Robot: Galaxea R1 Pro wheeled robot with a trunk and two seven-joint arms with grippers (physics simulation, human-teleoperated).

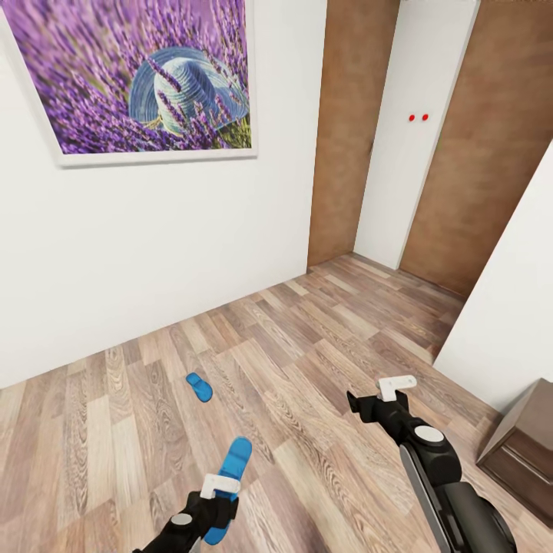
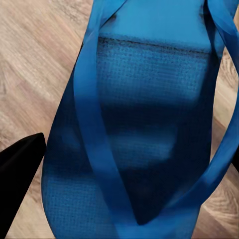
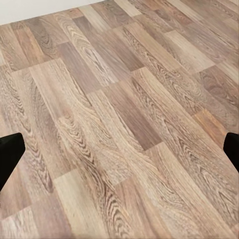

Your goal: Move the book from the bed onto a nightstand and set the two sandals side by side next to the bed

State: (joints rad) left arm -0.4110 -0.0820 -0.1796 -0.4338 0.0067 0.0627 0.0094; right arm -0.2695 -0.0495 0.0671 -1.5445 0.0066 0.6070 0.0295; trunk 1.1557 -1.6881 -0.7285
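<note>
No text, label, brand, number or sign could be read anywhere in the three views. The framed picture (image 1: 134, 77) on the white wall carried only lavender and a blue hat, with no caption or signature legible. The sandal (image 2: 144, 129) seen close in the left wrist view bore a plain woven texture and no maker's mark. The two red dots (image 1: 418, 117) on the white door panel were unmarked.

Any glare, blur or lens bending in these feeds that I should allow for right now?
Head view: even light, no glare; the door edges lean outward, wide-angle. Left wrist view: the held sandal sits very close, its weave soft, darker across the middle. Right wrist view: sharp wood grain on the floor, no shadow or glare.
</note>
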